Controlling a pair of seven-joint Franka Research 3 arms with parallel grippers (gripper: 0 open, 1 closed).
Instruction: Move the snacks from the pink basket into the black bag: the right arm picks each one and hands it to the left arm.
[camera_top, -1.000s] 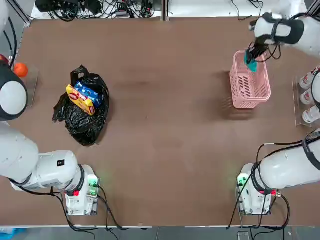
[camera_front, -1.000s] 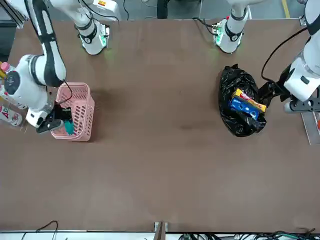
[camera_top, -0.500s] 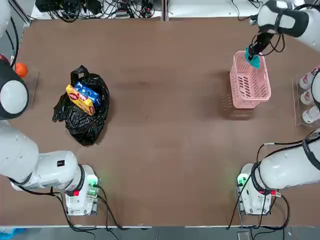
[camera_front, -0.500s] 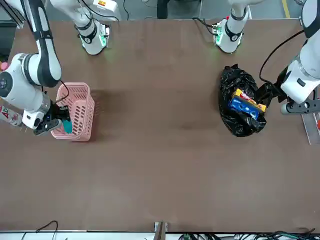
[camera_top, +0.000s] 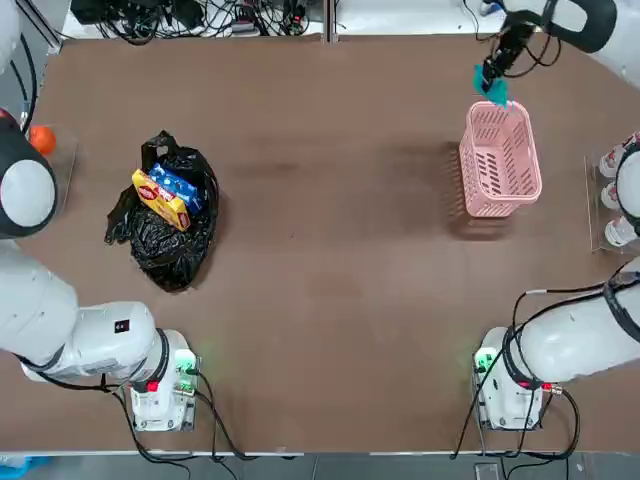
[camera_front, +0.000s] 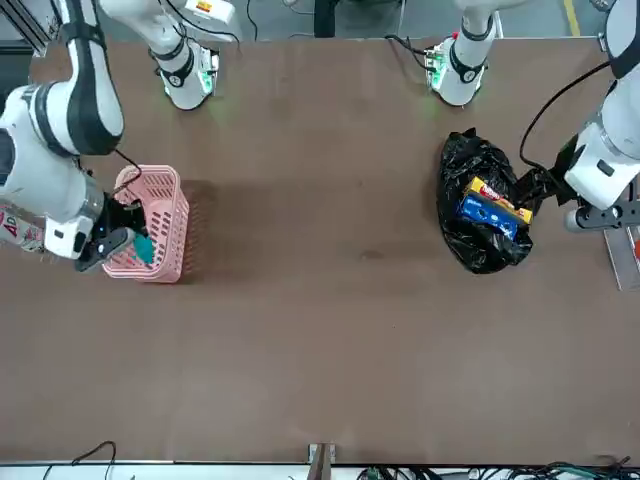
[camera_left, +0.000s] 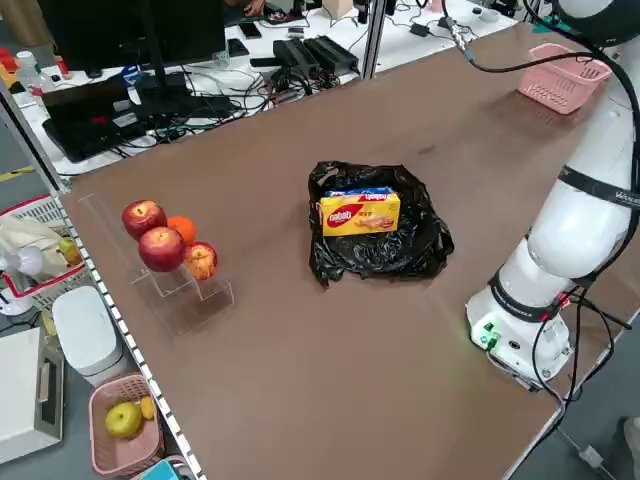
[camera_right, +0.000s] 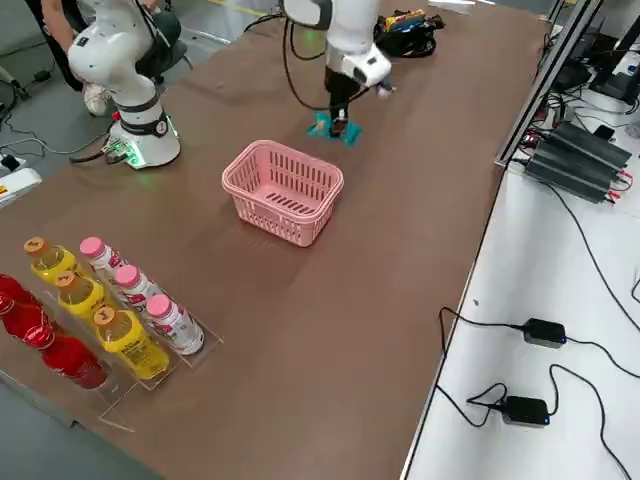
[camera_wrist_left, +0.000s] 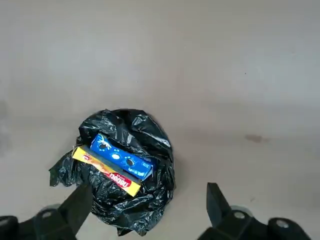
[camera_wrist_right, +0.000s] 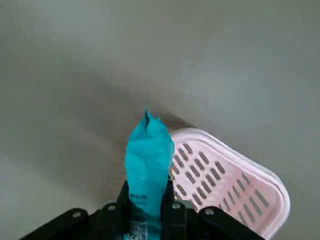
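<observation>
In the right wrist view the dark two-finger right gripper (camera_wrist_right: 148, 212) is clamped on the small crinkly teal snack packet (camera_wrist_right: 148, 167), whose lower end is cut off at the frame edge and hidden between the fingers; its long axis runs straight out from the fingers, its pinched tip pointing away from the wrist. Past the packet sits the small rectangular pink plastic basket (camera_wrist_right: 235, 185) with slotted lattice sides and a thick rounded rim, its near corner partly covered by the packet. From overhead the gripper holds the packet in the air just beyond the basket's far end, over the matte brown table (camera_top: 330, 230), and much of the white right arm is cut off by the frame's top edge. In the left wrist view the left gripper (camera_wrist_left: 147, 210) hangs with its fingers spread wide and nothing between them, only their tips showing. Below it lies the glossy black thin plastic bag (camera_wrist_left: 145, 145), wrinkled and mouth open, holding a flat blue snack packet with white print (camera_wrist_left: 120, 157) and a long yellow snack packet with red marks (camera_wrist_left: 105, 172), side by side with parallel long axes. They lie on top of the bag's folds.
</observation>
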